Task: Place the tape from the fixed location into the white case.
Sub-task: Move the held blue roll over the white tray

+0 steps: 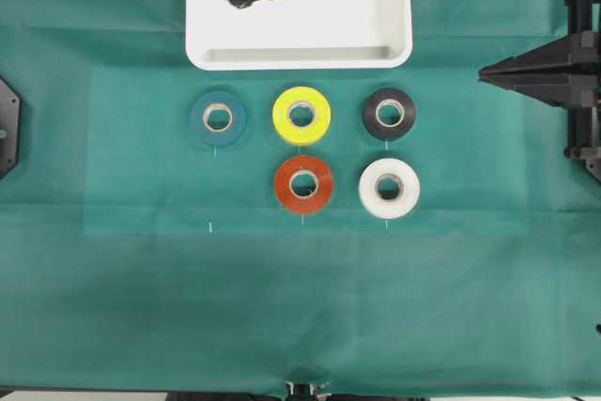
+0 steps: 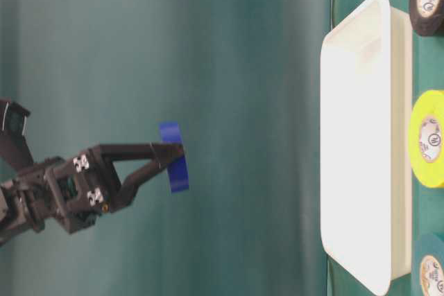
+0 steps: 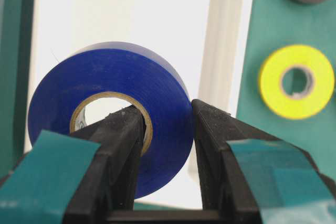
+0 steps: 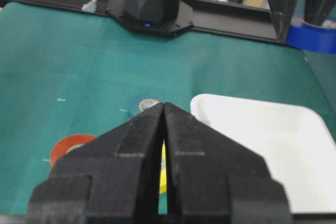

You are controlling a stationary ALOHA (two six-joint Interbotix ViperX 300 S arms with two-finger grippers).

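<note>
The left gripper (image 3: 167, 124) clamps the blue tape (image 3: 110, 108) by its wall, one finger through the core, holding it in the air above the white case (image 2: 357, 143). The right gripper (image 4: 164, 109) sits pressed together, holding nothing, off to the case's right.

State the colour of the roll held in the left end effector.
Royal blue tape with a pale cardboard core, clearest in the left wrist view, clamped by the left end effector.

I read even, bright overhead lighting; shadows faint. White case (image 1: 394, 44) overexposed, glaring in left wrist view. Near end effector fingers (image 3: 113, 156) soft-focused; yellow roll (image 3: 296, 81) blurred. Table-level backdrop hazy.
</note>
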